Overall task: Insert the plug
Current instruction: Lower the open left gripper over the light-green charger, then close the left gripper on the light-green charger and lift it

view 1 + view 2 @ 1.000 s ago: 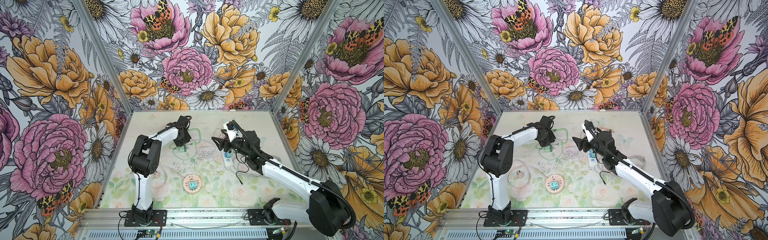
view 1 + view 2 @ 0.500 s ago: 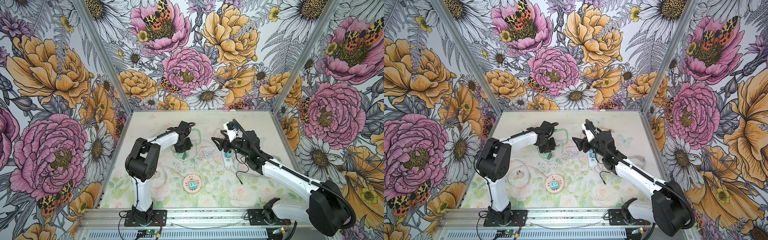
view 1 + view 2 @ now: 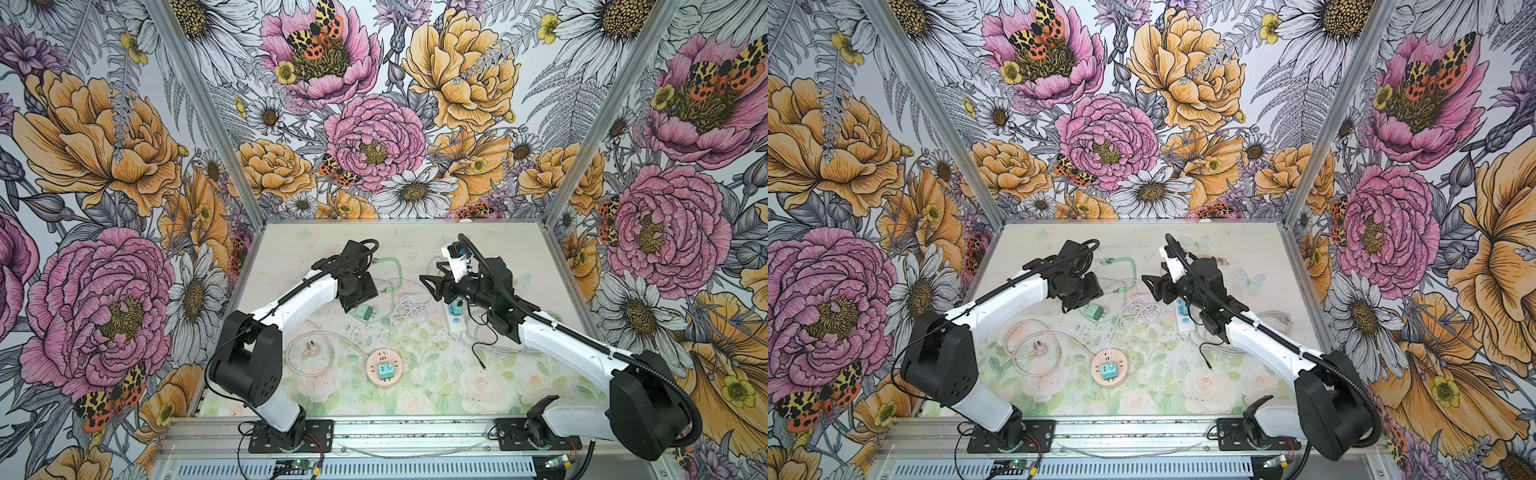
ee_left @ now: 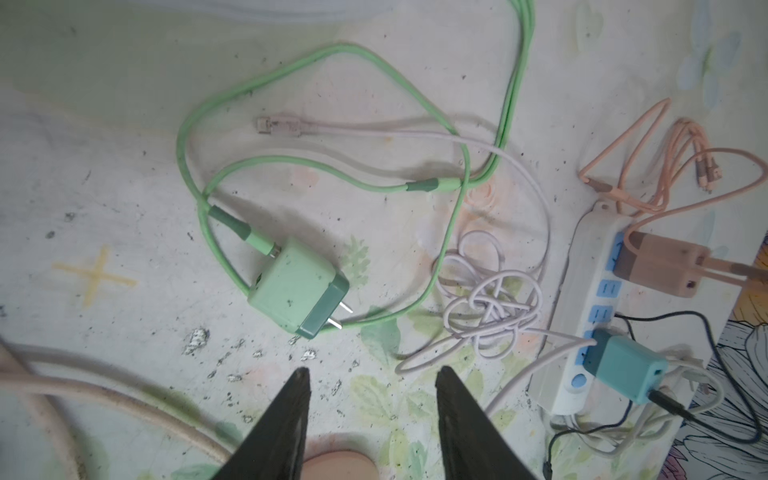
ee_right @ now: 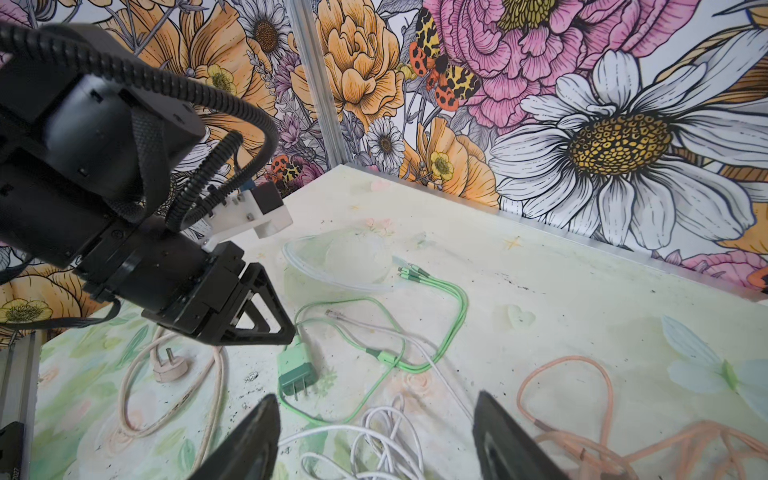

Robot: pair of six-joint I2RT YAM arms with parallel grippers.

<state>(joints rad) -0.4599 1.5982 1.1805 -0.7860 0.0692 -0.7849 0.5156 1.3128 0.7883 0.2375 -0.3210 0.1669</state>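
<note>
The green plug (image 3: 365, 312) (image 3: 1096, 312) lies flat on the table with its two prongs bare (image 4: 297, 289) (image 5: 296, 365), a green cable (image 4: 332, 174) running from its back. My left gripper (image 3: 353, 306) (image 4: 372, 370) hangs just over it, open, with nothing between its fingers. The white power strip (image 3: 457, 320) (image 4: 590, 299) with blue sockets lies to the right. It has a teal charger (image 4: 623, 368) and a tan adapter (image 4: 656, 270) plugged in. My right gripper (image 3: 428, 286) (image 5: 374, 395) hovers open and empty above the white cable tangle (image 3: 409, 309).
A round pink socket (image 3: 384, 368) holding a teal charger sits near the front middle. A beige cord with a round plug (image 3: 309, 347) loops at the left. Orange cables (image 5: 582, 415) lie by the strip. A black wire (image 3: 478, 353) trails toward the front.
My left gripper carried the green plug a little toward the front, then opened; the plug now lies free on the table. The right arm has barely moved.
</note>
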